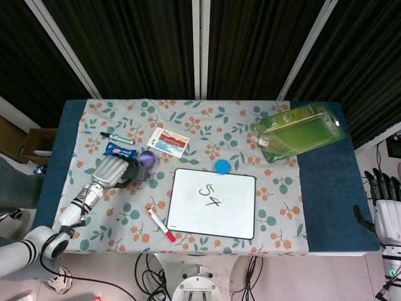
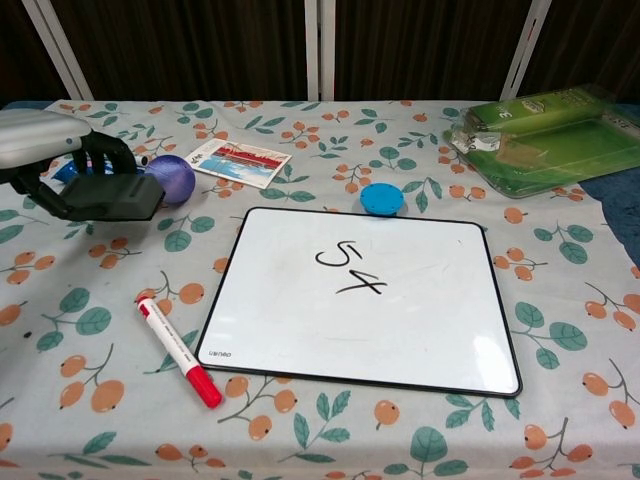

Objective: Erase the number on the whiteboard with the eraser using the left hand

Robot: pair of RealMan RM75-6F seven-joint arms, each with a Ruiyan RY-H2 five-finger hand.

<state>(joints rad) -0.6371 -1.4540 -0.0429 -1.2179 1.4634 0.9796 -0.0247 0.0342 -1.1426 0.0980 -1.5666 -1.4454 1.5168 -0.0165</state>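
Right now the eraser point(image 2: 108, 197) sits in my left hand point(image 2: 60, 165), fingers wrapped over its top, lifted just off the cloth near the worktop's left edge, beside the purple ball point(image 2: 172, 178). Its long axis runs roughly left to right. The whiteboard point(image 2: 360, 300) lies well to the right of it, toward the front middle of the worktop, with the number "54" point(image 2: 348, 268) written near the board's centre. So I judge the coming sweep goes rightward and a little toward me, passing behind the red marker point(image 2: 178, 351). My right hand point(image 1: 383, 204) hangs off the worktop's right edge, fingers straight, holding nothing, much farther from the number.
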